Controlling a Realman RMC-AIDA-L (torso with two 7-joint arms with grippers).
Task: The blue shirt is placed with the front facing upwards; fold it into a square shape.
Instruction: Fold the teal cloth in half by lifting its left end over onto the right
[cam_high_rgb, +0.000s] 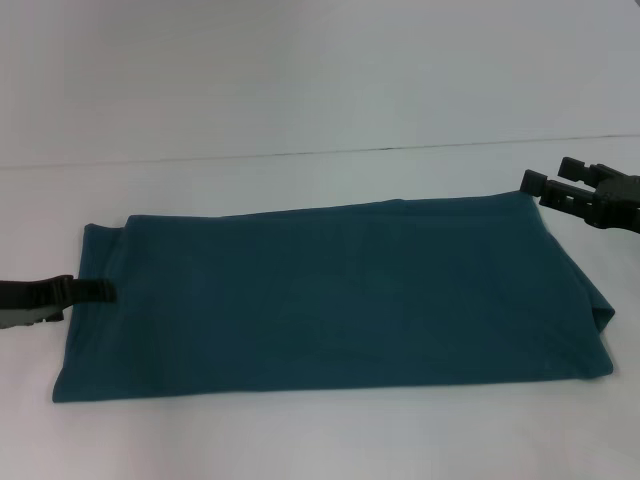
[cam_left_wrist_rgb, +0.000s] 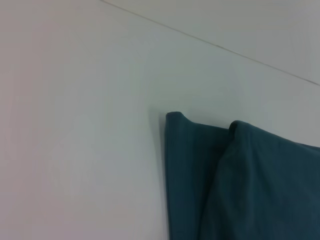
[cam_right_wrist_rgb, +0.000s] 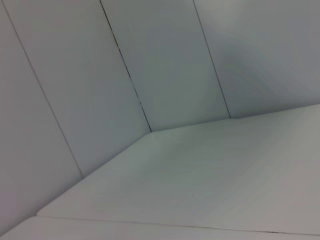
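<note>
White table (cam_high_rgb: 300, 430) pretty much everywhere, with a thin dark seam running across it on the far side, and pale wall panels behind that meet in a corner in the right wrist view.

So the blue shirt (cam_high_rgb: 330, 300) is lying flat in the middle of the table, already folded down into a long band that runs left to right. No lettering or collar showing, just plain teal fabric on top. Its near edge is fairly straight, the far edge slopes up a bit toward the right. At the right end the cloth rolls over itself in a soft fold near the near-right corner. At the left end you can see layers stacked, one folded edge sitting slightly inside the other; the left wrist view shows that same end (cam_left_wrist_rgb: 240, 185), with two rounded fold corners side by side on the white surface.

Left gripper (cam_high_rgb: 100, 291) comes in low from the left edge, and its dark tip sits right at the shirt's left end, about halfway along that short side. I honestly can't tell from here if it has cloth in it or not.

Right gripper (cam_high_rgb: 548, 186) is up at the far right, just beside the shirt's far-right corner, fingers spread apart with nothing between them.
</note>
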